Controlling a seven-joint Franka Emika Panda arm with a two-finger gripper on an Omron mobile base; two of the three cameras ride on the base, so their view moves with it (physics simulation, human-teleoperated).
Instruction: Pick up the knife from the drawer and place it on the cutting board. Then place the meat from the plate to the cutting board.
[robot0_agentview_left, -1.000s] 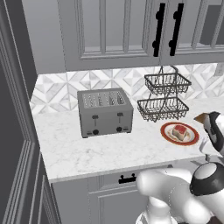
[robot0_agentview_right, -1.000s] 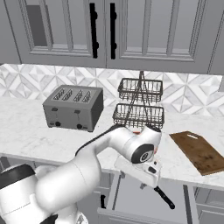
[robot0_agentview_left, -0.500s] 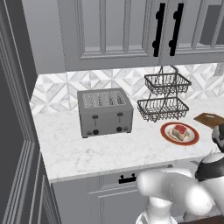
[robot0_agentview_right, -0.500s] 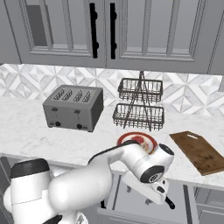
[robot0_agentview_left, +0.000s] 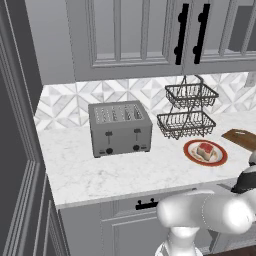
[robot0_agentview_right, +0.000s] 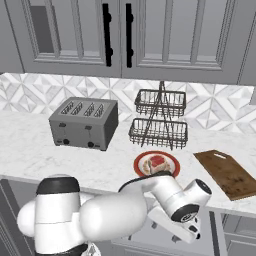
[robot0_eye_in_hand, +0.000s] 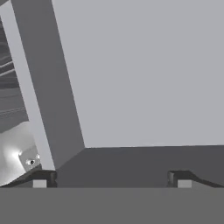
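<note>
Arm (robot0_agentview_right: 115, 210): glossy white, rounded, bulbous link housings. Joints: dark grey to black bands and caps, one black cap on the large near segment, one black ring on the wrist segment. Fingertips (robot0_eye_in_hand: 43, 179): small, dark, with pale rectangular pads.

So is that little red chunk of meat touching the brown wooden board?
Apart. In the right base view the meat sits on the plate, with bare counter before the board.
</note>
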